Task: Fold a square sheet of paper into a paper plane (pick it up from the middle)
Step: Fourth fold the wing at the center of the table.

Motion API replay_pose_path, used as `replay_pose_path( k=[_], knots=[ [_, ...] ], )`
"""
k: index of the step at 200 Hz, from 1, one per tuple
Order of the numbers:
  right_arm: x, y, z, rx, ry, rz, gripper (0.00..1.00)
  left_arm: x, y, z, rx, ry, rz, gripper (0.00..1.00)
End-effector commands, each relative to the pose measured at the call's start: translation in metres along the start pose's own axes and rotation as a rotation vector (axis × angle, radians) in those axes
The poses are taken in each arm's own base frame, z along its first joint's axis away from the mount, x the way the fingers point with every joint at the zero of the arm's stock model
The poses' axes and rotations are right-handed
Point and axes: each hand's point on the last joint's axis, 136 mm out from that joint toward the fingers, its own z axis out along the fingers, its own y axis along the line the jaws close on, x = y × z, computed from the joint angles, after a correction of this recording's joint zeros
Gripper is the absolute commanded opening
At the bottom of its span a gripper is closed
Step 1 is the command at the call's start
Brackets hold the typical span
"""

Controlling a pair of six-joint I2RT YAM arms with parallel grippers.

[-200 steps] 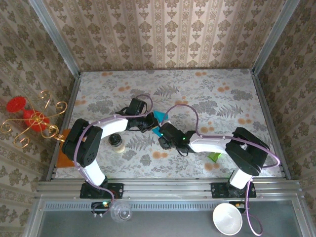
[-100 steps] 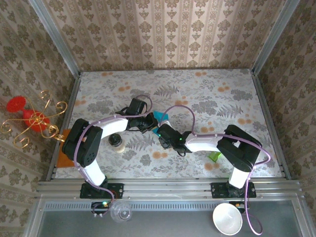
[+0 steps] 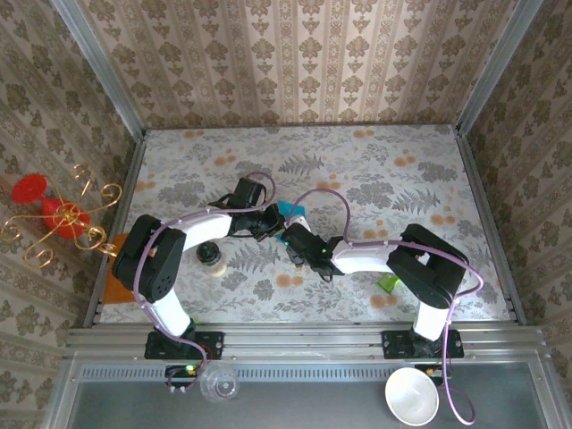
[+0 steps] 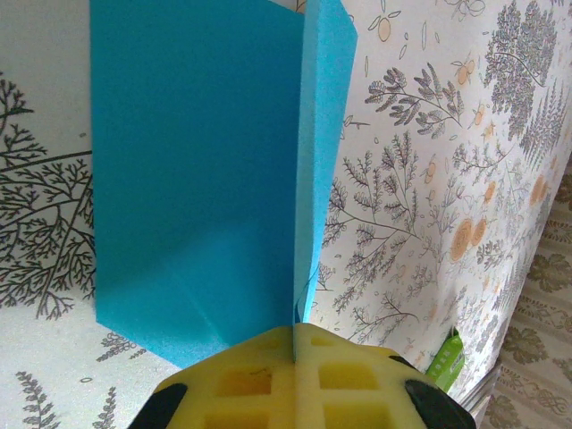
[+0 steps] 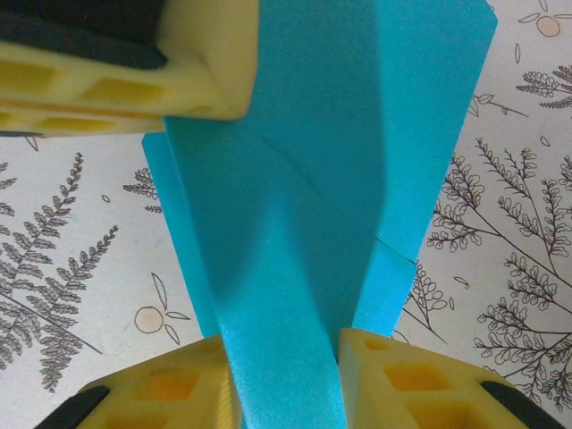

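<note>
From above, a flower-printed table (image 3: 402, 179) sits between wallpapered walls (image 3: 304, 63). My two arms bend inward and meet at the teal paper (image 3: 289, 211) mid-table. My left wrist view adds a green wrapper (image 4: 445, 357) and shows my left gripper (image 4: 295, 338) clamped on the paper's upright ridge. In my right wrist view, my right gripper (image 5: 284, 375) stands part-open astride a fold; whether it pinches, I cannot tell.

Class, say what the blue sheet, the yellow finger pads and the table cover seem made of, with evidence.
Sheet: thin matte paper; it holds sharp creases. Pads: likely soft foam or rubber, matte, with moulded square hollows. Table cover: printed floral sheet, cloth or vinyl, can't tell.
</note>
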Motion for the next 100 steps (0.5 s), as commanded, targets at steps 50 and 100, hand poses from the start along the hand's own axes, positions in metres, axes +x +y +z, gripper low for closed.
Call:
replay_pose_path(
  k=[50,100],
  knots=[
    [-0.0026,-0.0047,0.0026,0.037,-0.021,-0.015,0.29,0.0028,-0.0022,-0.0002,0.001,0.016,-0.019,0.06],
    [0.0007,-0.0015,0.0037,0.02,-0.012,-0.025,0.24,0.0025,0.0014,-0.0005,-0.005,0.015,-0.029,0.09]
  ],
)
